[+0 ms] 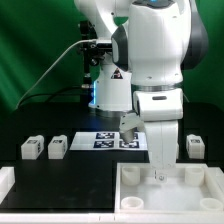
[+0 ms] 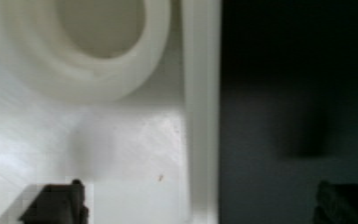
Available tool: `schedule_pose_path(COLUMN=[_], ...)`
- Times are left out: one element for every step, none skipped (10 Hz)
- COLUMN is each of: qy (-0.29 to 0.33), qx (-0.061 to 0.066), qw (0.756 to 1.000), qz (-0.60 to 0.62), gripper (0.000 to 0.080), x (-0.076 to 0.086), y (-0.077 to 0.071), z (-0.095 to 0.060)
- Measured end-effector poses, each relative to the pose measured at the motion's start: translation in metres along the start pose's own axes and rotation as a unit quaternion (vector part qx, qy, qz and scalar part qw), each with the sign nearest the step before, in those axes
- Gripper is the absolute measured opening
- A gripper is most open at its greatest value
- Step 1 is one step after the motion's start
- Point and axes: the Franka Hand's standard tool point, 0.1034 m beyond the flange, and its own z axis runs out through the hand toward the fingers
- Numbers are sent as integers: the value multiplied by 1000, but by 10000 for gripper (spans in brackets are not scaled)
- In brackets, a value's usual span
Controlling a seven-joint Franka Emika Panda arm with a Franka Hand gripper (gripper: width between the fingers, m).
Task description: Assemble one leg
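tool (image 1: 158, 174) low over the tray (image 1: 205, 172), fingers (image 2: 51, 201) spread wide, pinching nothing. beneath it, in the wrist view: a round socket (image 2: 69, 40) in the tray floor, then the tray rim, then bare black surface (image 1: 80, 190).

no leg in hand. outer leg (image 1: 30, 148) and inner leg (image 1: 57, 148) side by side on the surface at the exterior view's left, well apart from the tray. lone leg (image 1: 195, 146) at the exterior view's right, just beyond the tray's far rim. marker board (image 1: 105, 140) between the left pair and the arm (image 1: 160, 50).

step in hand, by judgement: fetching a leg. to do it well:
- rise clear of the rim before travelling sideways.
- favour the lone leg as the nearest.
- centre over it, fingers across two flat faces.
- descend fully before closing.
- grip at mid-height and keep it upright, ready for lowering straight into a socket without scraping the rim.

hard to make out:
- fingertips white against white tray in the exterior view, hence height above the floor unclear.
- wrist view blurred, socket cut off at the frame edge.
- tray cut off at the exterior view's lower and right edges.
- small tagged white piece (image 1: 128, 124) beside the arm, partly hidden; possibly the fourth leg, not certain.
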Motion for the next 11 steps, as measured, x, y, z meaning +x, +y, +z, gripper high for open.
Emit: schedule_pose_path(qy=[0,0,0,0,0,-2,-2,-1,4,12,20], qx=[0,0,0,0,0,0,-6,-6,-5,-12,-19], qw=[1000,1000,1000,1000,1000,999,998,996,987,971,957], qz=[0,0,0,0,1,39,62,89,163,240,288], gripper=[648,649,649,649,649,649,649,649,649,649,649], x=[0,0,0,0,0,1,7,16,26,39,52], y=[0,0,0,0,0,2,1,-8,-17,-23,-28], z=[0,0,0,0,0,-7,-17,-22,-23,-25,-27])
